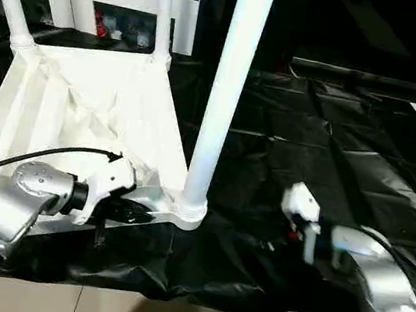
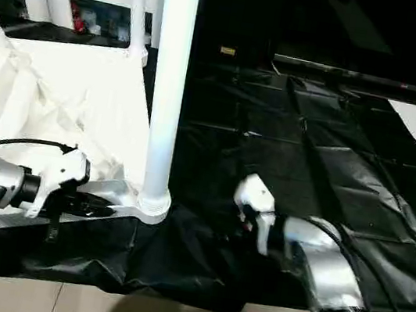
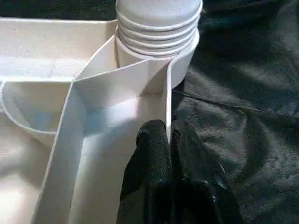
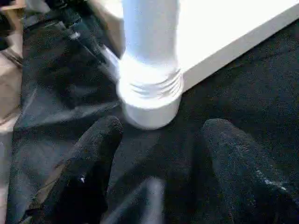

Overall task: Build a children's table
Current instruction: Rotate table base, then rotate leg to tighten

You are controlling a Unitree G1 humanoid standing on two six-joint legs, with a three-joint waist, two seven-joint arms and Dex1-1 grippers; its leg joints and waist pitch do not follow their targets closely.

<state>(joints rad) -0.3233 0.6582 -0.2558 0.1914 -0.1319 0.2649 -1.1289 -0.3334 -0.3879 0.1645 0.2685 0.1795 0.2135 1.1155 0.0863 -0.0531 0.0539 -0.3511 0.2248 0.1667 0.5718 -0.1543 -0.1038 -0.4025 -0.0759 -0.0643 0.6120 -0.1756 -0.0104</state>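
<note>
Upside-down children's table, leg socketed

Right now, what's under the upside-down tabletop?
Black plastic sheeting spreads out from under the tabletop on the near and right sides. What lies beneath the top's middle is covered.

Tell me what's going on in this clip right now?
A humanoid robot is assembling a white children's table on a black sheet. The table top lies upside down with three legs standing in corner sockets, the nearest leg at the front corner. The left gripper is shut on the thin rim wall of the top beside that corner. The right gripper is open, holding nothing, facing the base of the nearest leg without touching it.
</note>
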